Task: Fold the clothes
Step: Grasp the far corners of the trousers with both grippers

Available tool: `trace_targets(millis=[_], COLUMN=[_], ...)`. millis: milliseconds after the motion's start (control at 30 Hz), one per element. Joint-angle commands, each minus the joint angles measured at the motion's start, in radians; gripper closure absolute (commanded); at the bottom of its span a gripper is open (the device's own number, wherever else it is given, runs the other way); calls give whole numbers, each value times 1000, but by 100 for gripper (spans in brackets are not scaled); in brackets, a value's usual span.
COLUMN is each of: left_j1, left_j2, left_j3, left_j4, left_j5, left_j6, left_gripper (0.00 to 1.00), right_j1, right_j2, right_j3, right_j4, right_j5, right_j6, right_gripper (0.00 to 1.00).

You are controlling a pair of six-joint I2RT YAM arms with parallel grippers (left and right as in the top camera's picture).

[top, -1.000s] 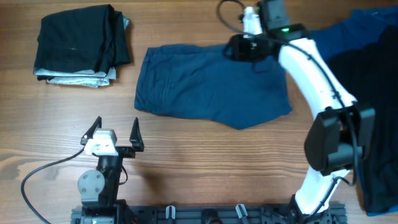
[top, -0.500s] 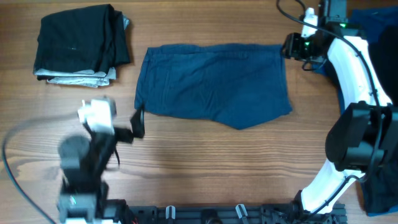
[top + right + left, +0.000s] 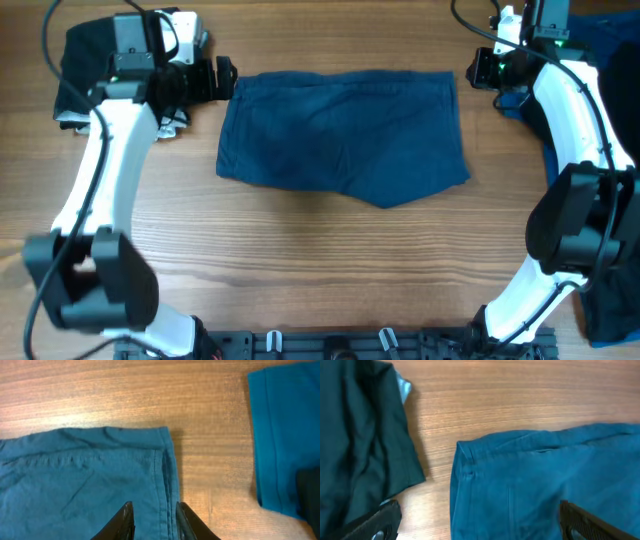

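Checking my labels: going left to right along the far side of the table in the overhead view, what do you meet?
Folded black stack → left gripper → navy shorts → right gripper → bright blue garment.

The left arm (image 3: pixel 100 170) reaches forward with jaws wide; the right arm (image 3: pixel 575 105) likewise, jaws narrowly apart.

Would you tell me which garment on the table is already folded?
The black garment at the far left, a neat stack; the navy shorts lie spread out flat.
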Motion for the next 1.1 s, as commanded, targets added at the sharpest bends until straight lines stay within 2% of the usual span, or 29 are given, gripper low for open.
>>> trace_targets(millis=[0,100,133,300,767,800,833,867,1033,1067], left_j1=[2,2,2,2,2,2,2,2,2,2], left_j2=[92,150,174,232,248,248,248,248,248,248], left_j3=[22,22,22,22,22,22,22,22,22,22], left_j4=[58,116,140,188,207,205,204,204,205,204], left_j5=[73,73,73,73,73,73,73,73,74,77], left_j6=[21,19,19,19,19,19,19,19,19,19], left_gripper=[1,2,2,1,0,0,0,0,1,8], right_j1=[0,1,3,14,71,71,71,71,71,71], right_j2=[64,102,119,188,296,296,296,296,295,295], right_j3=[-29,-29,-29,-29,-29,-29,-29,-29,-29,-29], right_j4=[45,89,104,147,232,235,237,236,228,227], right_j5=[-46,-58,-58,-58,-56,-57,-56,-56,-57,-57], right_j6=[-1,2,2,1,1,1,0,1,1,1], right_gripper=[71,70,66,60,58,61,83,96,96,96])
